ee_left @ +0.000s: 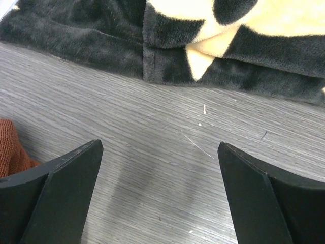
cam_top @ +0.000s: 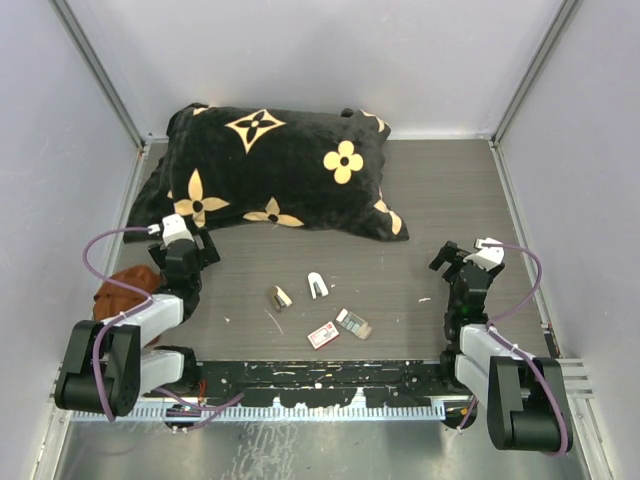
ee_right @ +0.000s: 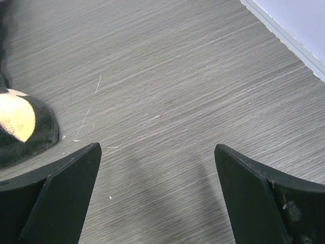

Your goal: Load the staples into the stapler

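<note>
While left gripper [ee_left: 160,148] and right gripper [ee_right: 158,147] gape empty, the staples [cam_top: 352,322] lie between them, near the table edge [cam_top: 400,355].

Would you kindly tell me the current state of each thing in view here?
left gripper: open, empty, over the table.
right gripper: open, empty.
staple tray: out of its box, lying on the table.
staple box: lying flat beside the tray.
white piece: lying loose, untouched.
silvery piece: lying loose, untouched.
pillow: lying flat at the far side.
brown cloth: bunched by the left arm.
</note>
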Robot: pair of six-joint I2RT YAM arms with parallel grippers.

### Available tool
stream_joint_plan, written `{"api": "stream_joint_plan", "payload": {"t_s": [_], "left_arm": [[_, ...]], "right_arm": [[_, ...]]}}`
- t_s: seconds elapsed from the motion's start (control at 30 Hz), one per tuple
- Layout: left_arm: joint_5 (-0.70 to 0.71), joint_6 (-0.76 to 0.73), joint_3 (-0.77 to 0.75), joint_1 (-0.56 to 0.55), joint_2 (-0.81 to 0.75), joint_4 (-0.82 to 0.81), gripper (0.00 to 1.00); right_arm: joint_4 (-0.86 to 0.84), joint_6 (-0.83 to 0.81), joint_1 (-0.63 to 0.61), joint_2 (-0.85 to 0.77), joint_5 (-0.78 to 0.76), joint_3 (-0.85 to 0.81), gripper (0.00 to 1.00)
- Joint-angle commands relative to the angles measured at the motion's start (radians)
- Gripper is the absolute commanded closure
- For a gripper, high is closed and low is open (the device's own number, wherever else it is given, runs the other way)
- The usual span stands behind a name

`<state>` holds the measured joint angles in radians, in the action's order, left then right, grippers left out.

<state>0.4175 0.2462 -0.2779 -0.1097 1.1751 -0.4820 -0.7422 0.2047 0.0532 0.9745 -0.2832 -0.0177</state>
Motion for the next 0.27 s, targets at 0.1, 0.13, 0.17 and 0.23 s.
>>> {"api": "stream_joint_plan", "payload": {"t_s": [0.1, 0.13, 0.17, 0.23], "left_arm": [[0.052, -0.007, -0.038, -0.004, 0.011, -0.079, 0.02], [0.052, -0.005, -0.036, -0.004, 0.009, -0.08, 0.02], [0.053, -0.005, -0.036, -0.004, 0.009, -0.081, 0.02], [0.054, -0.002, -0.036, -0.004, 0.013, -0.086, 0.01]], "right_arm": [[-0.086, -0.024, -0.019, 0.016, -0.014, -0.04, 0.01], [-0.086, -0.023, -0.019, 0.019, -0.015, -0.041, 0.01], [-0.086, -0.025, -0.02, 0.02, -0.016, -0.042, 0.01], [-0.085, -0.025, -0.021, 0.022, -0.016, -0.044, 0.01]]}}
